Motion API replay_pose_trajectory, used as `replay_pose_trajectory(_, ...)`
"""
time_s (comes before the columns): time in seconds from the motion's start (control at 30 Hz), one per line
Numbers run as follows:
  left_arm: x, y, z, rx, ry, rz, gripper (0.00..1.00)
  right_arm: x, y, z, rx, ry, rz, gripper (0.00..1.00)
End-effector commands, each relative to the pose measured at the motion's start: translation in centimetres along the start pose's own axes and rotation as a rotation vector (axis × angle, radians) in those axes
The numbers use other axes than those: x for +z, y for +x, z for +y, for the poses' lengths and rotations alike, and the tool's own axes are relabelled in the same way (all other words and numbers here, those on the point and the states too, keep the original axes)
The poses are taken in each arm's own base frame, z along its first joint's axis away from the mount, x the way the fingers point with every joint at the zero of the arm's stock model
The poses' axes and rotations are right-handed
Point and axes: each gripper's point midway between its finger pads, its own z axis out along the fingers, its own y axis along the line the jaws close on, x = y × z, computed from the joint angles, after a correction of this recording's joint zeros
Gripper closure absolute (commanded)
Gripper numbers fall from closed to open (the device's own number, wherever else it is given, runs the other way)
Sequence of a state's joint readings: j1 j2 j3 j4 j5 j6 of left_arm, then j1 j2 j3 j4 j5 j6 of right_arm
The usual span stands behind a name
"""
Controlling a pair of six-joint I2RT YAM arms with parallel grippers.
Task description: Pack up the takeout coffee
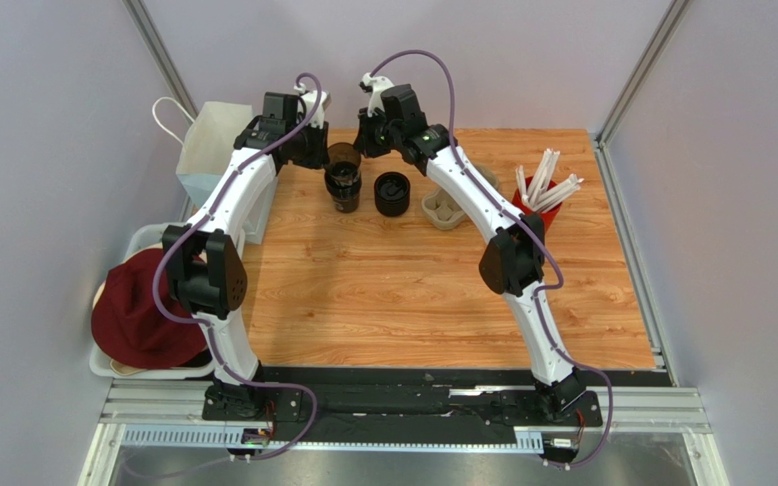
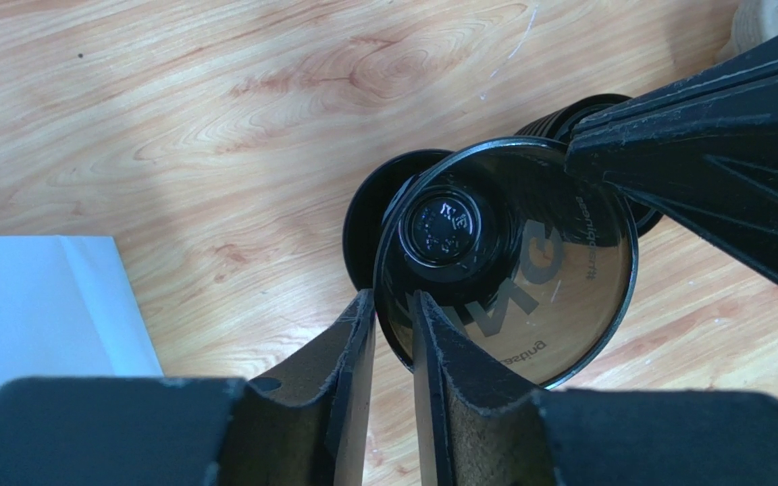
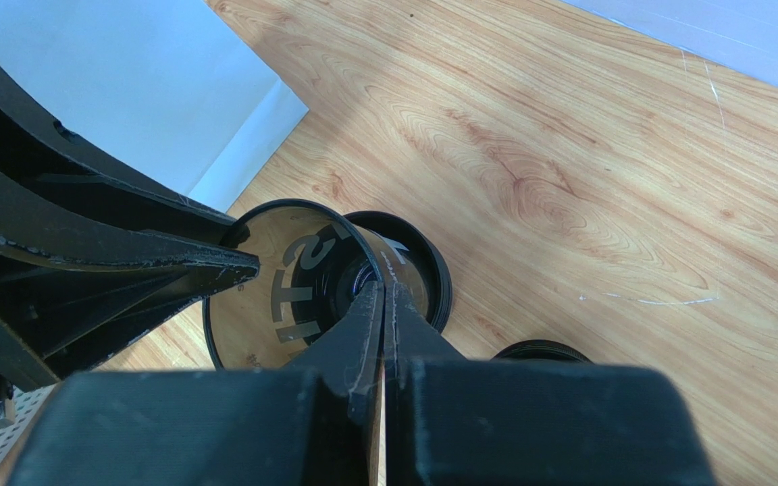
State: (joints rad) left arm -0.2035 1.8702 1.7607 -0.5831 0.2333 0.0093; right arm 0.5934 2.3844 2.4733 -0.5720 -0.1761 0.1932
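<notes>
**Both sets of fingers at the rim of the takeout coffee cup**

Left fingers (image 2: pixel 352 349) straddle the rim of the takeout coffee cup (image 2: pixel 555 304), one inside the wall and one outside. They stand only narrowly apart, and whether they press the wall cannot be told. Right fingers (image 3: pixel 358 329) are pinched together on the opposite side of the same rim, holding it.

The cup is lidless at the far side of the tabletop (image 1: pixel 393 294), between the two wrists. Its brown inside, grey lettering and black base show from above. A second black cup (image 1: pixel 342 198) sits just beneath or beside it, partly hidden, and whether the two touch cannot be told.

A short stack of black lids (image 1: pixel 392 192) stands just to the right. Beyond it lies a pulp cup carrier (image 1: pixel 444 210). A red holder (image 1: pixel 545 215) further right carries a bundle of white sticks (image 1: pixel 545 182), too tightly packed to count.

At the far left stands a white paper bag (image 1: pixel 216 142), whose contents are not visible. A white bin (image 1: pixel 101 367) off the tabletop's left edge holds a dark red cloth (image 1: pixel 144 314).

Counted: two cups, one lid stack, one carrier, one holder, one bag, one bin.
</notes>
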Motion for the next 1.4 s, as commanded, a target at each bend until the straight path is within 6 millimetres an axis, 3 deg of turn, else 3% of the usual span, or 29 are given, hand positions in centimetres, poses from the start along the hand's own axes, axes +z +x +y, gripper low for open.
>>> replay_pose_trajectory(0.0,-0.5,-2.5,-0.8,0.016,0.027,-0.065,0.73,-1.5,-3.1,1.3,-0.026,-0.023,-0.072,1.0)
replay_pose_trajectory(0.47,-1.0,-3.1,-0.7,0.018,0.008,-0.072,0.95,-2.5,-4.2,1.9,-0.037,-0.039,-0.094,0.97)
replay_pose_trajectory(0.83,-2.7,-4.4,-1.8,0.027,0.048,-0.098,0.99,-4.8,-6.4,2.6,-0.067,-0.042,-0.137,0.67)
replay_pose_trajectory(1.1,-4.8,-6.0,-2.6,0.013,0.068,-0.144,0.99,-9.1,-9.6,2.9,-0.094,-0.018,-0.196,0.34)
replay_pose_trajectory(1.23,-7.4,-8.1,-3.5,0.034,0.087,-0.194,0.99,-12.9,-11.5,2.5,-0.107,0.003,-0.228,0.28)
replay_pose_trajectory(1.37,-10.1,-9.8,-4.4,0.059,0.11,-0.255,0.99,-15.8,-12.0,1.5,-0.102,0.019,-0.227,0.25)
